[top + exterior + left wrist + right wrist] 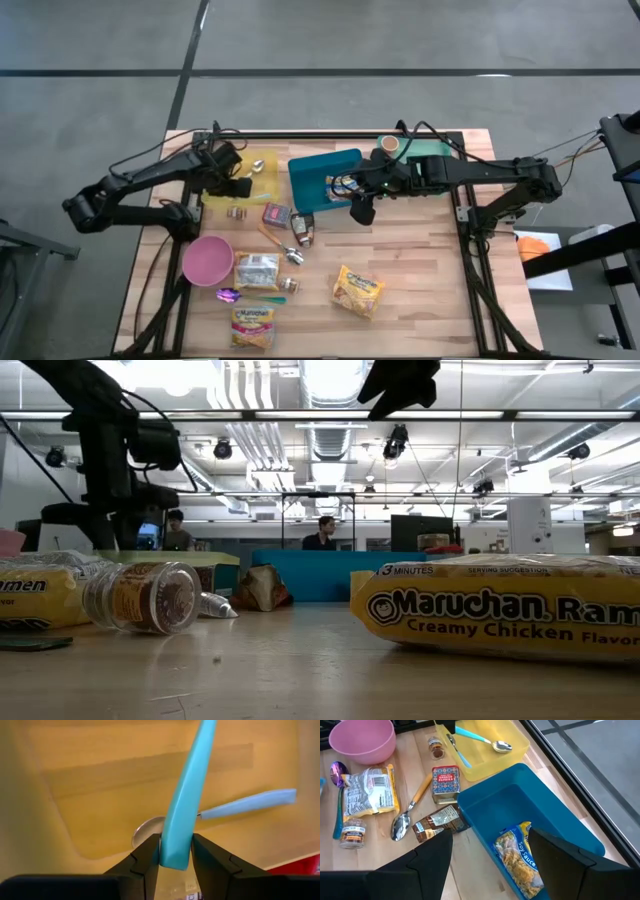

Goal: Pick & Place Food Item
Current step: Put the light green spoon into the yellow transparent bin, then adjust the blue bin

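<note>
A yellow food packet with printed lettering lay lengthwise along the blue bin, below the right gripper, whose fingers stood apart. The left gripper was clamped on a light blue utensil over the yellow tray, where a spoon lay.
</note>
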Action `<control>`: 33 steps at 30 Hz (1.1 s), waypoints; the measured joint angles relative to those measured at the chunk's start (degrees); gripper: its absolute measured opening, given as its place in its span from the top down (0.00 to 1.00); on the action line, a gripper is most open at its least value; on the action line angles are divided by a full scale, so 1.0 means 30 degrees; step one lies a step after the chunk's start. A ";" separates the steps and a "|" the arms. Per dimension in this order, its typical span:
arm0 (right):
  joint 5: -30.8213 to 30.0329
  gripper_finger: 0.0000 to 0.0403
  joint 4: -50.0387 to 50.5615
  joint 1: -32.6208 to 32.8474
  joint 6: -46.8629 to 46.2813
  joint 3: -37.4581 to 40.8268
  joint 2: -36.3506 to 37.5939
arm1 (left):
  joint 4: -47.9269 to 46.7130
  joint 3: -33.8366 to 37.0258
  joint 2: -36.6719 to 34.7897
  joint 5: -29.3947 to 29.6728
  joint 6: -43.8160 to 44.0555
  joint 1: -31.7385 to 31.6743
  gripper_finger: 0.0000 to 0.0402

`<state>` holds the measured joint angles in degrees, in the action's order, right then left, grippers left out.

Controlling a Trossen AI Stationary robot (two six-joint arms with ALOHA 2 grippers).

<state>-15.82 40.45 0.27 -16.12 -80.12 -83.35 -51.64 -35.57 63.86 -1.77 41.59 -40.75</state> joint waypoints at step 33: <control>0.0337 0.36 0.0034 0.0124 0.0015 0.0017 0.0007 | -0.1085 -0.4283 0.3445 -0.0457 -0.3530 0.0649 0.47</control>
<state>-14.81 40.55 0.64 -16.08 -80.07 -83.33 -54.89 -48.42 74.19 -3.14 31.00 -38.80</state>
